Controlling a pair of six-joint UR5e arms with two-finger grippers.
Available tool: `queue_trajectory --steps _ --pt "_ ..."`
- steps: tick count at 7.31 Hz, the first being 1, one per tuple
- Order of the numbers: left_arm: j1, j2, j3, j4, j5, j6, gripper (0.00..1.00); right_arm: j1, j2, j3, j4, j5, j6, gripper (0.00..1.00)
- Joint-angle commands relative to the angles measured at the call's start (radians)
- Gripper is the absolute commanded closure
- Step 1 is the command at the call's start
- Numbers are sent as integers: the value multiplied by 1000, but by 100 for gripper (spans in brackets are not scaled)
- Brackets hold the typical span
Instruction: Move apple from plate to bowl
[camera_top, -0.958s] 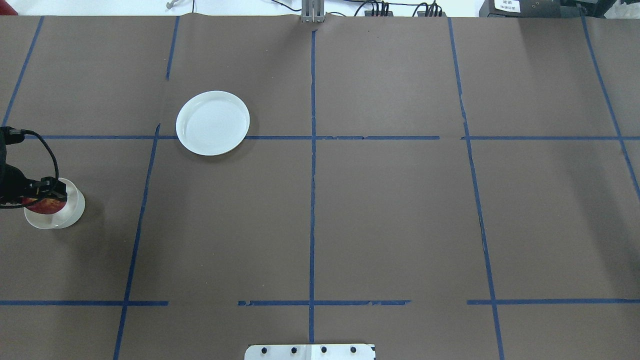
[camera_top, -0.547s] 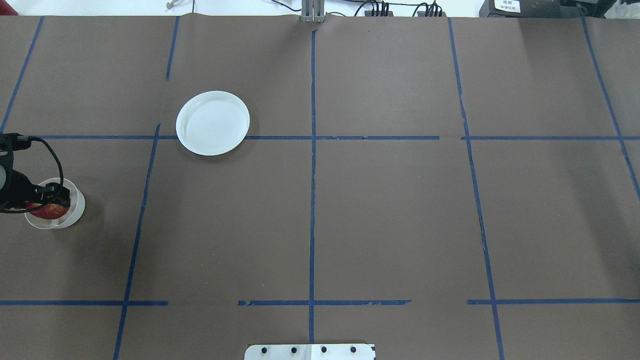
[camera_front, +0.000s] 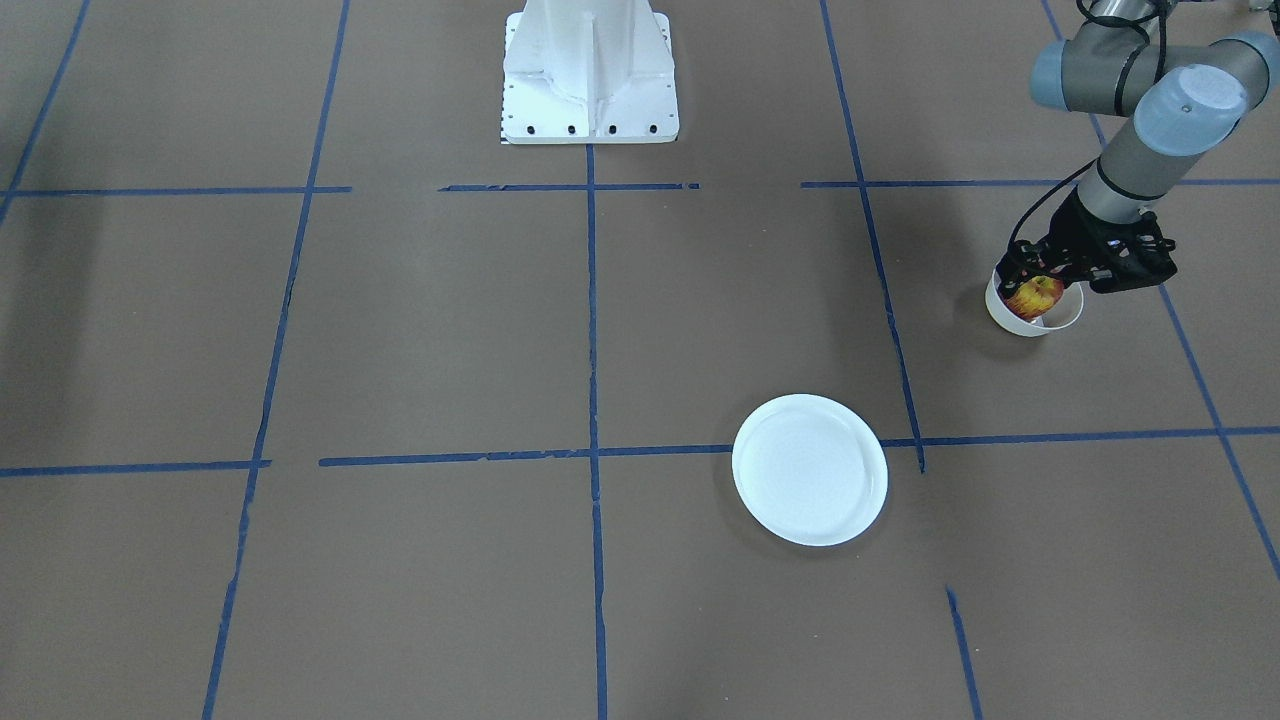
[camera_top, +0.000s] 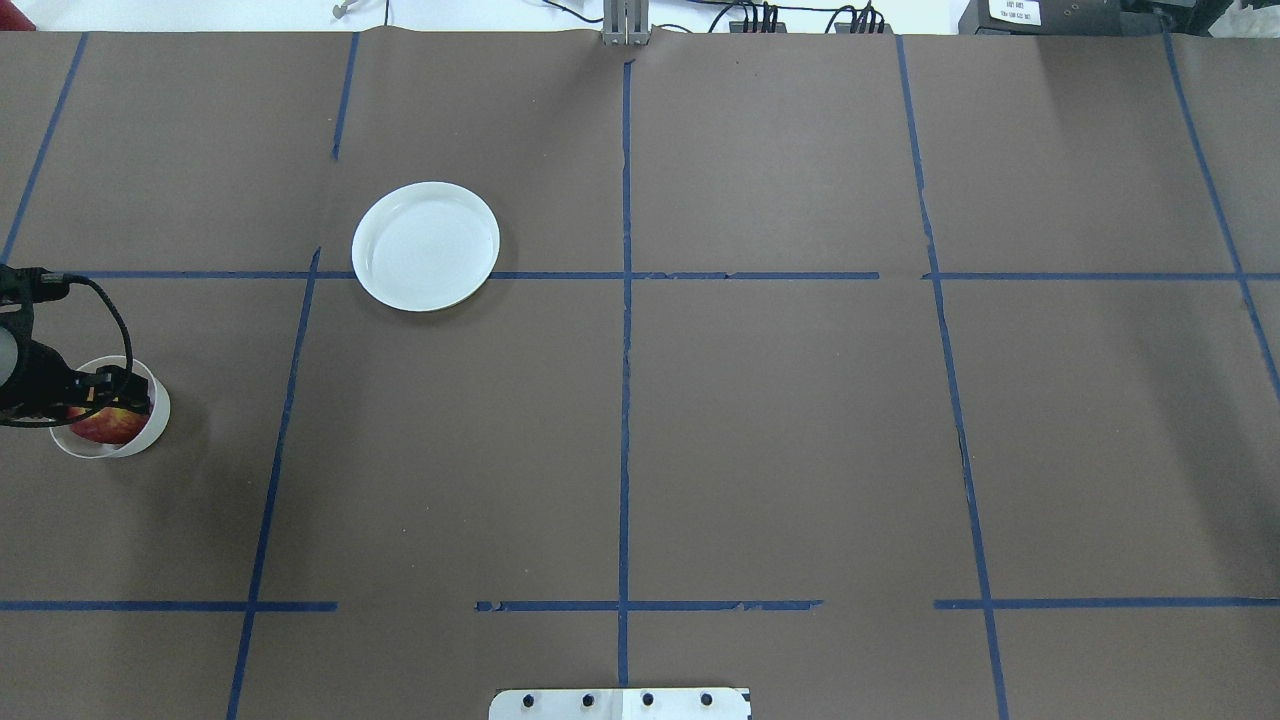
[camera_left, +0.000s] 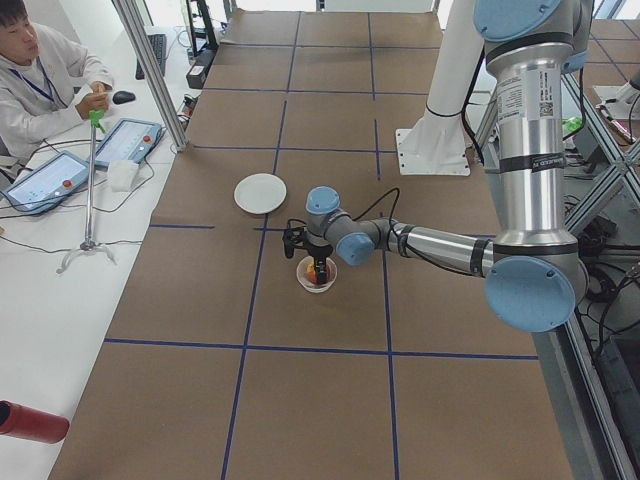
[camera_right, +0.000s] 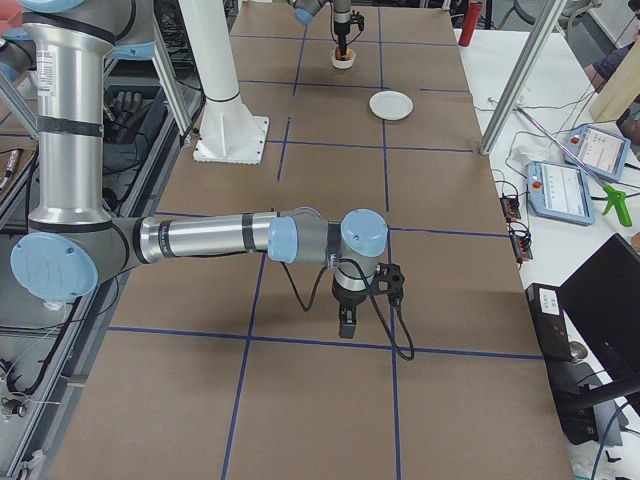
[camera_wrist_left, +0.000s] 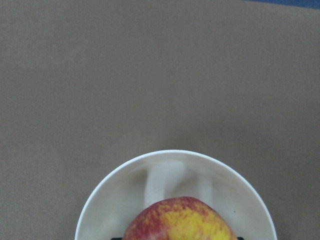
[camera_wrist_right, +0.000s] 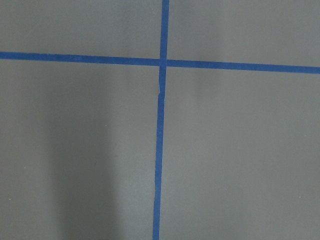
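Brown paper covers the table, ruled into a grid by blue tape; the light is even, the shadows soft. In the left-end view a white bench runs along the nine o'clock side; tablets and a seated operator sit at ten o'clock; an aluminium post rises at eleven; a red bottle lies at eight.
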Motion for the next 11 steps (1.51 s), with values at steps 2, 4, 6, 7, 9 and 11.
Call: queue_trajectory --steps 2,4,6,7,9,11 --pt "-9 18 -53 10 -2 2 0 0 0 2 -1 0 -2 0" --pt "-21 155 -249 38 -6 62 1 0 0 2 1 0 -2 0" --pt "-260 223 -271 38 -130 287 1 0 0 0 -1 0 0 0" --pt "-405 258 -261 55 -200 456 1 0 0 0 -1 0 -2 0" --pt "-647 248 -236 302 -218 866 2 0 0 0 -1 0 0 0" --pt "-907 146 -117 468 -273 1052 2 0 0 0 -1 0 0 0"
